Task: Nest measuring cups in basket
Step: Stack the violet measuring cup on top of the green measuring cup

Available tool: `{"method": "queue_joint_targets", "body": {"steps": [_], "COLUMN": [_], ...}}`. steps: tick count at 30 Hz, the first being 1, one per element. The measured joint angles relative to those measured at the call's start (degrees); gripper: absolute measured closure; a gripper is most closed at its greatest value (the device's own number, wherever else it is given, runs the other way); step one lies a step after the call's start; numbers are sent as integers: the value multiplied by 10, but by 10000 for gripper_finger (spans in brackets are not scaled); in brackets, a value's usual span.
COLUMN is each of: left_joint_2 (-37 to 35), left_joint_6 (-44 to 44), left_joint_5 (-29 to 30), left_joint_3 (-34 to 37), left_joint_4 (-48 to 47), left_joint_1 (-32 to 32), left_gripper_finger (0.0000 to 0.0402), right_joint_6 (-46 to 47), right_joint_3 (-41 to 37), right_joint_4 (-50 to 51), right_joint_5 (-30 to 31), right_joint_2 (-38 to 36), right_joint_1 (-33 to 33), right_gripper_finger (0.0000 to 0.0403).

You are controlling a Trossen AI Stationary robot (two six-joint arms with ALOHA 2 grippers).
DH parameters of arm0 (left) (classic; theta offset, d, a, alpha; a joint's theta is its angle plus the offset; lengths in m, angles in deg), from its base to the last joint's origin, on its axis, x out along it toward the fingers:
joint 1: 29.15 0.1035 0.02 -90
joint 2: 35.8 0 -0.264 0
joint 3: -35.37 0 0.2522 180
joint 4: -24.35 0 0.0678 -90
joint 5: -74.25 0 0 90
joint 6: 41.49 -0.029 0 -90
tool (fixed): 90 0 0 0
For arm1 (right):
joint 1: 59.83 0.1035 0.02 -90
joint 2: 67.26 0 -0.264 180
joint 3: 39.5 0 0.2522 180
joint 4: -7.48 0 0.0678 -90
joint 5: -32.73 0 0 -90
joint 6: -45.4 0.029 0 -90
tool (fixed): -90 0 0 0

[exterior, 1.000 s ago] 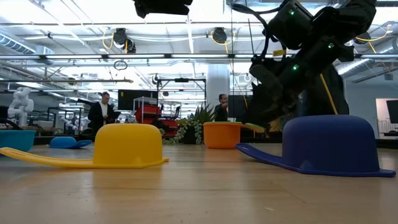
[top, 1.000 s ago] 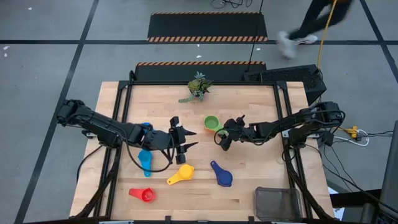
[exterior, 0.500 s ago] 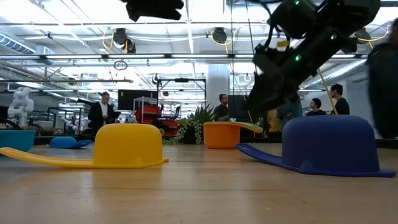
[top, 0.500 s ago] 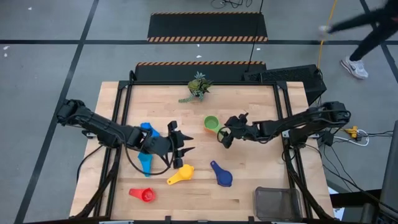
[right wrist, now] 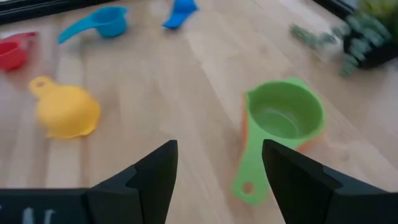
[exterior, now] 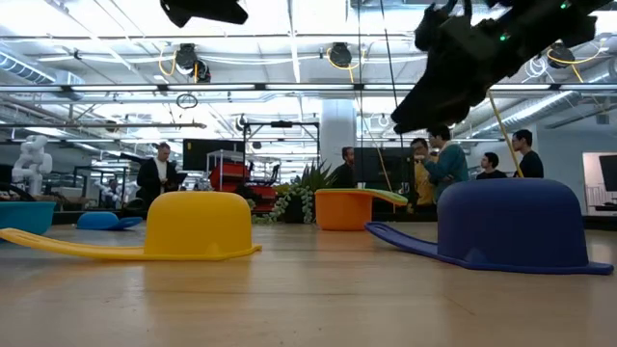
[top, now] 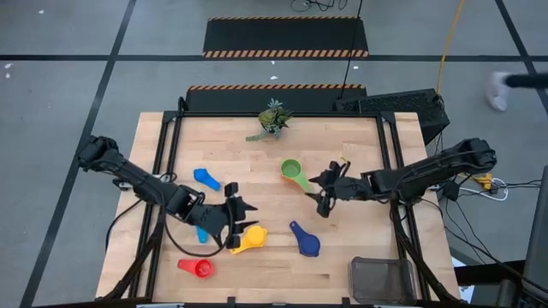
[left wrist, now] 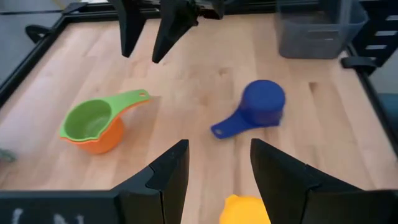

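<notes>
The left pincer [top: 242,210] hangs over the counter [top: 360,145], jaws parted to a middling gap and holding nothing. The yellow cup [top: 250,239] lies bowl-down just beneath and ahead of it, the light blue cup [top: 201,229] under its wrist, the red cup [top: 199,268] nearer the front edge, another blue cup [top: 205,179] just behind the arm. A bowl-down cup gives little but a rounded dome and a thin flat handle; if this pincer comes down on the dome, I judge the cup may squirt sideways into its neighbours.

The dark blue cup [top: 305,240] lies between the two pincers, also bowl-down.

The right pincer [top: 324,190] stands half open and empty, just beside the green cup [top: 294,171], which already sits inside the orange cup [left wrist: 102,138]. A careless sweep here could tip that pair apart.

The basket [top: 383,279] waits well apart from both pincers, at the front right corner, with no cup in it: a long carry, so a weak hold on a handle risks a drop.
</notes>
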Motion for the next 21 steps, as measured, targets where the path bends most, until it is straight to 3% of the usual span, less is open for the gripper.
{"method": "queue_joint_targets", "body": {"steps": [12,21], "left_joint_2": [9,78], "left_joint_6": [29,-73], "left_joint_5": [45,-5], "left_joint_3": [0,0], "left_joint_4": [20,99], "left_joint_1": [-41,-25], "left_gripper_finger": [227,227], "right_joint_6": [11,98], "right_joint_3": [0,0], "right_joint_4": [-3,-3], "right_joint_5": [3,4], "right_joint_2": [-28,-15], "right_joint_1": [59,95], "right_gripper_finger": [174,174]}}
